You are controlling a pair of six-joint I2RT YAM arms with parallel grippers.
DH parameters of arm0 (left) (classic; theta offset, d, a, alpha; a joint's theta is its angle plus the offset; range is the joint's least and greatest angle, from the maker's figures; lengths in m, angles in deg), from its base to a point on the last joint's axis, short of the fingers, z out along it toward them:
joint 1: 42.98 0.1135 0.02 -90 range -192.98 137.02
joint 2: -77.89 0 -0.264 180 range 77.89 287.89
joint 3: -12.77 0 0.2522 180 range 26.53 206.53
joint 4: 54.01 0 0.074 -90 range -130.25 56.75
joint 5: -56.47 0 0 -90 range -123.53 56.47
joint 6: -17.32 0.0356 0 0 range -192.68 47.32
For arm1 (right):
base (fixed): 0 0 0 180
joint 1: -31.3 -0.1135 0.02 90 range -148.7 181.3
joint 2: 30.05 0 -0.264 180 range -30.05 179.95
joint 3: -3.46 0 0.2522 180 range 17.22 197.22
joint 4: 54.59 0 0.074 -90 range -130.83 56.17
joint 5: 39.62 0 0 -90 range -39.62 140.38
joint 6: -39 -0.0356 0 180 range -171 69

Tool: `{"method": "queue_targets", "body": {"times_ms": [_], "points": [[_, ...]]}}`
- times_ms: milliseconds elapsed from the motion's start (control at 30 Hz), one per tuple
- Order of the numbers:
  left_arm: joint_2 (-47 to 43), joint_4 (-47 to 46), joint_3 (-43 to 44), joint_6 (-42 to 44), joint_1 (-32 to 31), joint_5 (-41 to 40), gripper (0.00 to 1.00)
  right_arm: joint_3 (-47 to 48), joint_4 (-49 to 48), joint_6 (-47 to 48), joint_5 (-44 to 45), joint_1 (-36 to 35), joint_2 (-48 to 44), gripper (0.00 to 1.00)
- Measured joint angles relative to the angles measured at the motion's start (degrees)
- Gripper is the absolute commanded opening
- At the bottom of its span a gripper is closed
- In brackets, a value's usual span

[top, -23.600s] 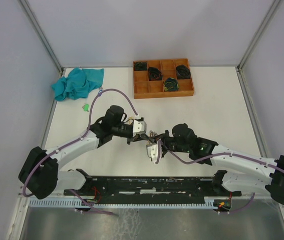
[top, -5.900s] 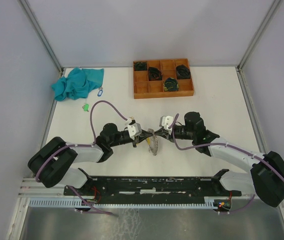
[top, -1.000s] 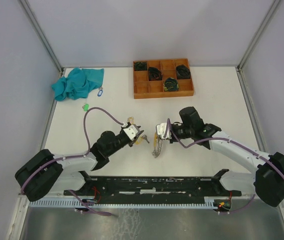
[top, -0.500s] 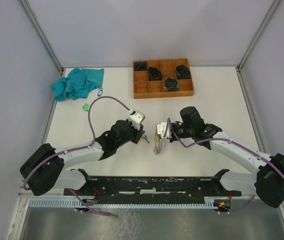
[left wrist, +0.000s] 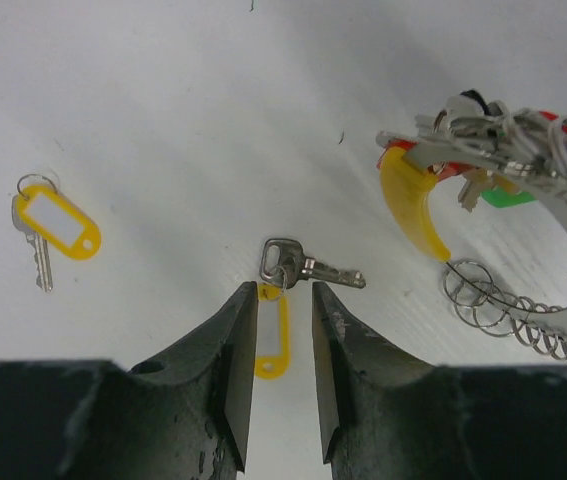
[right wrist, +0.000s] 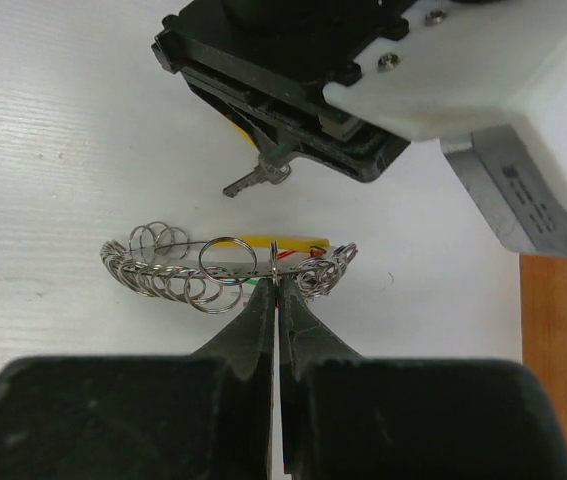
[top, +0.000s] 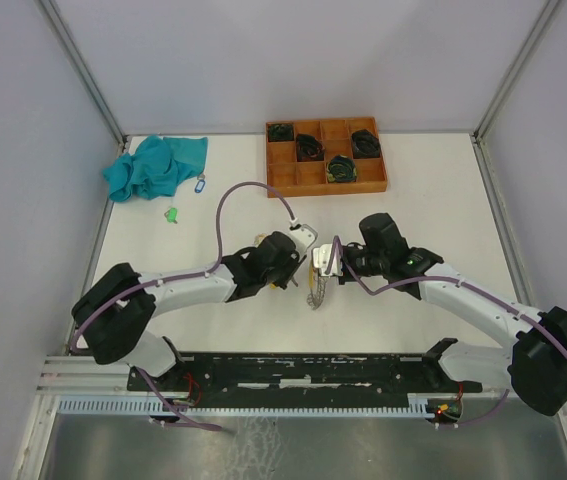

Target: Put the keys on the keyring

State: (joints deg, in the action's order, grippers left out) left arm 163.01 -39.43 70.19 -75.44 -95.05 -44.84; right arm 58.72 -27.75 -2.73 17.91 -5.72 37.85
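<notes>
A small metal key point(left wrist: 308, 265) with a yellow tag point(left wrist: 272, 340) lies on the white table, its tag between the fingers point(left wrist: 238, 340) of my left gripper point(left wrist: 281, 292), which is open. A second yellow-tagged key point(left wrist: 55, 224) lies further left. The keyring point(right wrist: 228, 262), a flat band hung with several small split rings, stands just right of the key point(left wrist: 493, 150). My right gripper point(right wrist: 278, 285) is shut on its edge. In the top view the left gripper point(top: 283, 278) and the right gripper point(top: 314, 282) nearly meet over the keyring point(top: 311, 296).
A wooden tray point(top: 281, 182) with black coiled bundles sits at the back. A teal cloth point(top: 156, 165) lies back left, with a blue-tagged key point(top: 200, 184) and a green-tagged key point(top: 171, 213) beside it. The left wrist housing point(right wrist: 293, 70) hangs close beside the keyring.
My left arm has turned and come lower, bringing its gripper over the yellow-tagged key beside the keyring. The right arm has shifted and come lower, bringing the keyring with it.
</notes>
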Motion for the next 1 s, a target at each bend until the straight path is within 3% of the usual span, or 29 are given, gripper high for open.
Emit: {"method": "queue_targets", "body": {"times_ms": [133, 500, 1000], "points": [[4.0, 3.8, 4.5, 1.7, -0.8, -1.1, 0.35, 0.0, 0.6, 0.0, 0.7, 0.0, 0.0, 0.01], [8.2, 9.4, 6.5, 4.1, -1.0, -3.5, 0.33, 0.0, 1.2, 0.0, 1.6, 0.0, 0.0, 0.01], [10.1, 9.1, 7.2, 5.0, -1.0, -3.4, 0.3, 0.0, 1.2, -0.4, 1.7, 0.0, 0.0, 0.01]]}}
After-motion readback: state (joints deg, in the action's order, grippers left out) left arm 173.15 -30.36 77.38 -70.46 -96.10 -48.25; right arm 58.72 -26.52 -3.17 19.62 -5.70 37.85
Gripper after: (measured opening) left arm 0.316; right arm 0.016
